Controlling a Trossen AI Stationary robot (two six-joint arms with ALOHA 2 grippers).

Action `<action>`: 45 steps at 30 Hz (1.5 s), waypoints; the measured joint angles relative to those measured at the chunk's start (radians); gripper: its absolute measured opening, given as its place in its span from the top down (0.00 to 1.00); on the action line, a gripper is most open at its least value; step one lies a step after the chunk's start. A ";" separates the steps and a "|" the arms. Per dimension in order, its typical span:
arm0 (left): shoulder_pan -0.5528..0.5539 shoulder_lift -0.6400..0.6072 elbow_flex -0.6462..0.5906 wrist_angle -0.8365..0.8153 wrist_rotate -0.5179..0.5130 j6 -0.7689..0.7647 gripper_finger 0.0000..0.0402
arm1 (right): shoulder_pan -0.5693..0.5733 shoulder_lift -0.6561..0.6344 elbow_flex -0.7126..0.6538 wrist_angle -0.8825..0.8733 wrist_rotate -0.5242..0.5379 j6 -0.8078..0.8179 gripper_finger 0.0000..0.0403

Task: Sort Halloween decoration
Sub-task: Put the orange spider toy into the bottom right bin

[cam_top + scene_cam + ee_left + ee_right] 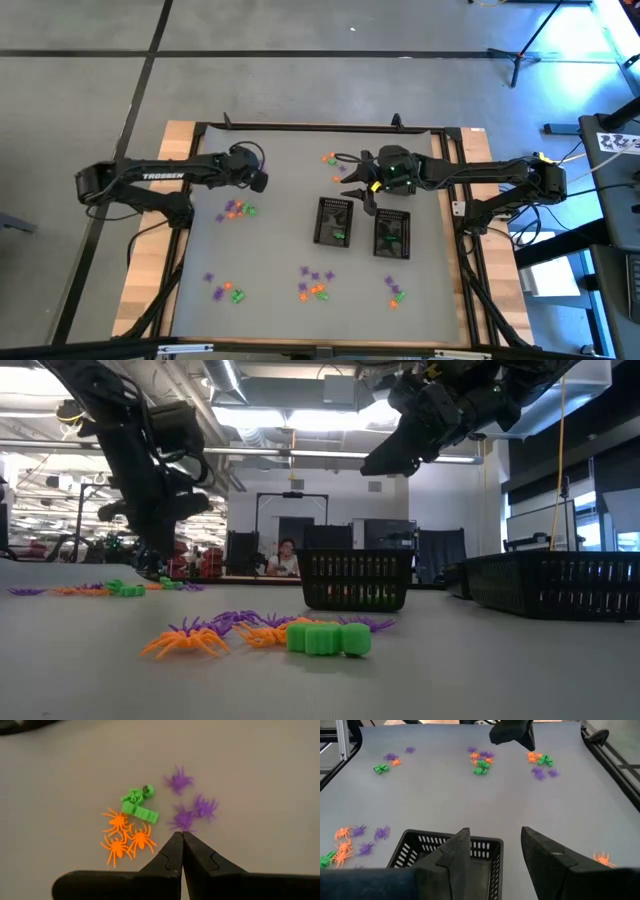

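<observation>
Tiny orange, green and purple trinkets lie in small heaps on the grey table. One heap point(238, 210) of orange spiders point(124, 837), green pieces point(137, 805) and purple spiders point(192, 810) lies just in front of my left gripper point(182, 836), which is shut and empty; that gripper also shows in the high view point(258, 183). My right gripper point(495, 842) is open and empty, up in the air point(378, 460) over the far end of a black mesh basket point(420, 851). It shows in the high view point(360, 193) too.
Two black mesh baskets point(322, 205) point(378, 222) stand side by side at the table's middle, each with green pieces inside. More heaps lie at the far middle point(330, 158) and along the near side point(225, 292) point(315, 285) point(393, 290). One orange spider point(602, 859) lies beside the right gripper.
</observation>
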 joint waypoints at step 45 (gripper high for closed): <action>0.112 0.191 -0.001 0.051 -0.004 0.081 1.00 | 0.000 0.000 0.000 0.006 -0.003 -0.001 0.57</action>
